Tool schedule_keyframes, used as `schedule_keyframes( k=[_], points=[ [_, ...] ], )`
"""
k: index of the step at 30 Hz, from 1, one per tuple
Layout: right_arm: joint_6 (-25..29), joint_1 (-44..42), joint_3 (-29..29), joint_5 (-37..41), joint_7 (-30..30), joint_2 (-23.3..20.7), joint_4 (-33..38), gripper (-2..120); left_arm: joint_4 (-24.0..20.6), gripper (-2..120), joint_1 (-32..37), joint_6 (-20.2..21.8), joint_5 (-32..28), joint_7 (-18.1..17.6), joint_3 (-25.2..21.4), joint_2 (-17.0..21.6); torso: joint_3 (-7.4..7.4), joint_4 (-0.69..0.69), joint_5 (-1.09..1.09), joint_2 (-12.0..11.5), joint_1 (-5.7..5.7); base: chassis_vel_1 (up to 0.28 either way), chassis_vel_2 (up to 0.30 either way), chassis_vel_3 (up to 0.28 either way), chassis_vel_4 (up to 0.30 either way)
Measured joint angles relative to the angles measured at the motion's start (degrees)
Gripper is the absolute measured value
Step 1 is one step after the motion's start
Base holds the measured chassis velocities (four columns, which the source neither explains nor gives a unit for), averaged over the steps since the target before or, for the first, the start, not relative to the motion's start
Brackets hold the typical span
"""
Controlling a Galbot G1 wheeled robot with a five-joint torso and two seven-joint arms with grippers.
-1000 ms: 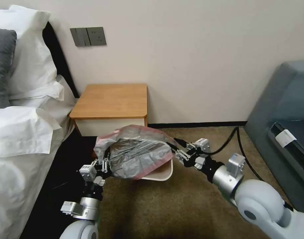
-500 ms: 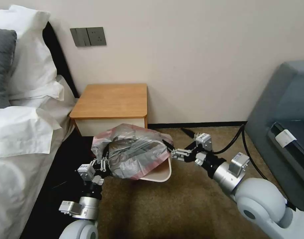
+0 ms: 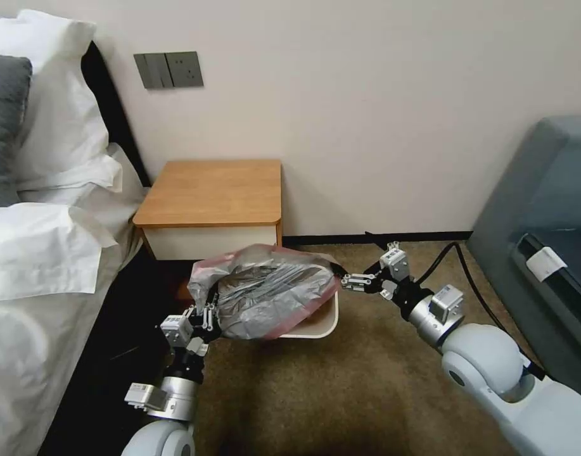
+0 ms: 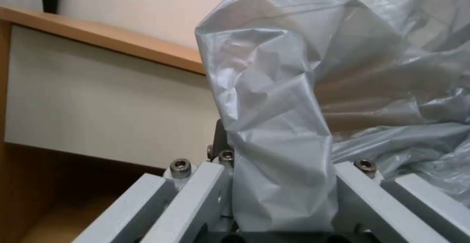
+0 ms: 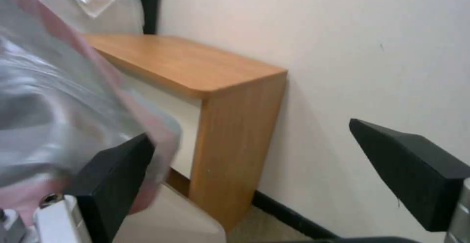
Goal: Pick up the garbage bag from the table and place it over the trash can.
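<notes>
Counter (image 3: 214, 190) stands at 12 o'clock against the wall, top bare. Trash can (image 3: 315, 323) sits on carpet in front of it. Garbage bag (image 3: 265, 291) drapes over the can's rim. Left pincer (image 3: 204, 315), at the bag's 8 o'clock edge, pinches a bag fold. Right pincer (image 3: 353, 282), at 3 o'clock, is spread apart beside the bag.

The trash can (image 3: 315, 326) stands on the floor just near of the desk (image 3: 214, 190), with the garbage bag (image 3: 268, 291) draped over its top. My left gripper (image 3: 201, 313) is at the bag's near-left edge, my right gripper (image 3: 352, 282) just beside its right edge. The bed (image 3: 43, 253) lies left of the desk.
</notes>
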Motion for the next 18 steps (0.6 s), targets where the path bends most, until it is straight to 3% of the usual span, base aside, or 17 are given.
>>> schedule_keyframes(
  k=[8,11,18],
  points=[
    [-1.1,-2.9,1.3,2.4,1.5,0.6,10.2,100,0.8,7,-0.7,0.8,0.7,-2.7,-0.8,-0.2,0.00,0.01,-0.01,0.0,0.00,0.000,0.000,0.000,0.000],
    [-2.8,-4.7,-0.1,7.7,4.4,1.8,14.5,100,1.0,7,-1.1,0.8,1.1,-4.0,-0.9,-0.7,0.00,0.01,-0.03,0.0,0.00,0.000,0.000,0.000,0.000],
    [-10.0,-10.2,-5.7,30.6,19.0,8.3,21.0,100,0.6,7,-2.0,-0.9,0.7,-5.7,-0.8,-2.2,0.00,-0.01,-0.01,0.0,0.00,0.000,0.000,0.000,0.000]
  ],
)
